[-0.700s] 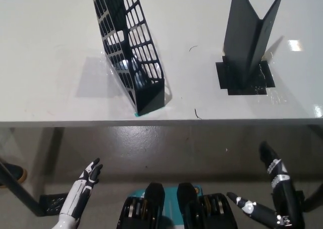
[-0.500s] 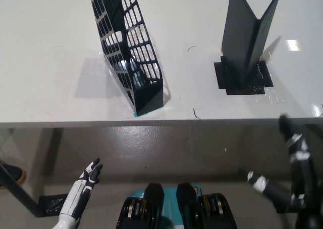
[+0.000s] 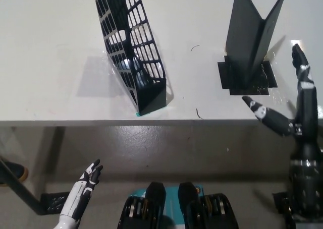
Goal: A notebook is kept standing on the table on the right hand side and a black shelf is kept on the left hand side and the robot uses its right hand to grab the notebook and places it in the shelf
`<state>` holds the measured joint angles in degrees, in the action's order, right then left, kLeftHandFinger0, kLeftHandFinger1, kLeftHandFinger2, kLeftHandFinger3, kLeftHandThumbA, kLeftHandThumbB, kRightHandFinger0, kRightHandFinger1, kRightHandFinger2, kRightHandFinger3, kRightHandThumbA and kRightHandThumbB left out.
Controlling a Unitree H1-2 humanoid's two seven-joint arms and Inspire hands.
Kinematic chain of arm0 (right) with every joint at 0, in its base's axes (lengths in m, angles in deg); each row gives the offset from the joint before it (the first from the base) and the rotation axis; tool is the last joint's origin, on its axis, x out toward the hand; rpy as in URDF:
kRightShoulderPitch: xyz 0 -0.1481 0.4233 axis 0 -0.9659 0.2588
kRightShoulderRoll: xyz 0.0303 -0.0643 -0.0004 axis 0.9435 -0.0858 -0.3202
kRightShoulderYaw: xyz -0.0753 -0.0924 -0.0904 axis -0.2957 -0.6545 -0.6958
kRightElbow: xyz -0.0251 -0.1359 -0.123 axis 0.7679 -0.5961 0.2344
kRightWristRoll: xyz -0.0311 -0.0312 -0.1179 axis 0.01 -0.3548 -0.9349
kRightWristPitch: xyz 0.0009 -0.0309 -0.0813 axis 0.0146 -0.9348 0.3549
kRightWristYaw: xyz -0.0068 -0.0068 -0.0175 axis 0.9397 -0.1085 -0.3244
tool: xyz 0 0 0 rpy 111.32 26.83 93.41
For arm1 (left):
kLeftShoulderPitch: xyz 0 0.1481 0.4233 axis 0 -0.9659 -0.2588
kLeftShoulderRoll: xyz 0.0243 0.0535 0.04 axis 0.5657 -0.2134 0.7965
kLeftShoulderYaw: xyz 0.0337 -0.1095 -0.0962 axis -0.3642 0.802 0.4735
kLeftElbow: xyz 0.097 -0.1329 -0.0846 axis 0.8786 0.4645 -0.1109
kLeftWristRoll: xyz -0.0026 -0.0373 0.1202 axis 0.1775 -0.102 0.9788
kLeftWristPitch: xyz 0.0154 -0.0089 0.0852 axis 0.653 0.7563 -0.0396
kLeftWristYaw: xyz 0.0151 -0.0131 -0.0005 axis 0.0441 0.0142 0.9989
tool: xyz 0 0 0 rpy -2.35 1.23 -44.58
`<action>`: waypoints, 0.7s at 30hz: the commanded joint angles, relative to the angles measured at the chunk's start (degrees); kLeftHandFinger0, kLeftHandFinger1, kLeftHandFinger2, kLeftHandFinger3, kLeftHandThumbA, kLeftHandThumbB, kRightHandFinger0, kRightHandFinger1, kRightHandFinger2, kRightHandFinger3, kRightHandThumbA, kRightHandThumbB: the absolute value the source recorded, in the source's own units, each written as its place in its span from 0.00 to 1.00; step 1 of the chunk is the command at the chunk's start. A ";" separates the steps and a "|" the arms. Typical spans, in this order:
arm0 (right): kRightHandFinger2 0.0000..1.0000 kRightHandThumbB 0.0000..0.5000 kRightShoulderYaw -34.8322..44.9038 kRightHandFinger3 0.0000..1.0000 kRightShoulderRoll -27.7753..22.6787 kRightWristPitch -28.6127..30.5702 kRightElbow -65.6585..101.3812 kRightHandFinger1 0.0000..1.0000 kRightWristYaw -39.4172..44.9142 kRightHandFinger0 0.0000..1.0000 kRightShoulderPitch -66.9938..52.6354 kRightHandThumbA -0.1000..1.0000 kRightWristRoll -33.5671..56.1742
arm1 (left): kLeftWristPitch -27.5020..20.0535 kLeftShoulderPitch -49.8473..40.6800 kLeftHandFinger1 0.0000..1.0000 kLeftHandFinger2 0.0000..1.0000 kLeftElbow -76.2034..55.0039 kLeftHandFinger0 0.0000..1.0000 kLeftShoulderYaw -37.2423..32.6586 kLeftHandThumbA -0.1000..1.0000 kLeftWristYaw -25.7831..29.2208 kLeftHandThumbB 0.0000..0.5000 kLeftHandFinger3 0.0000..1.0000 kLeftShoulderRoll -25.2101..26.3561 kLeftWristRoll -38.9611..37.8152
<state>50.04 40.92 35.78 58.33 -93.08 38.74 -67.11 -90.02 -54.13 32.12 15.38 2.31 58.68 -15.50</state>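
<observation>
The black right hand (image 3: 298,115) is up at the table's near edge, on the right side. Its fingers (image 3: 302,70) are spread wide apart and they hold nothing. One long finger points up the table, and the thumb sticks out sideways toward the left.

Just to the left of those fingers stands the notebook (image 3: 251,35). It is dark, thin and flat, and it stands upright with its covers open in a V shape. It looks smooth and a bit stiff. Its bottom sits on a square patch of black tape (image 3: 247,77) that looks shiny and wrinkled. The fingers are near the notebook but do not touch it.

Far to the left of the fingers is the black shelf (image 3: 132,47). It is a tall, narrow plastic holder with a grid of little holes in its sides, and it leans a bit. I think a small teal mark shows under its near corner, but it is hard to see.

The table (image 3: 50,62) is white and smooth, with a bright glare spot by the fingers. Nothing sits between the notebook and the shelf.

The white left hand (image 3: 86,183) rests low, below the table's edge, with its fingers apart and empty.
</observation>
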 commanded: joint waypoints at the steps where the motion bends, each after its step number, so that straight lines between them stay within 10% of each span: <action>1: 1.00 0.90 1.50 1.00 0.24 -2.92 -3.81 1.00 -3.40 1.00 5.79 1.00 0.74 | -1.72 0.00 1.00 1.00 -1.37 1.00 0.10 1.00 -0.18 0.30 1.00 0.60 0.50; 21: 1.00 0.94 6.60 1.00 1.14 0.24 -38.97 1.00 -11.36 1.00 28.45 1.00 8.75 | -3.96 -0.52 1.00 1.00 -0.59 1.00 0.05 1.00 0.24 0.21 1.00 0.14 1.02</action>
<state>56.00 41.74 33.00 23.33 -100.27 60.15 -60.78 -91.39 -54.49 32.39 15.37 2.33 58.67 -14.85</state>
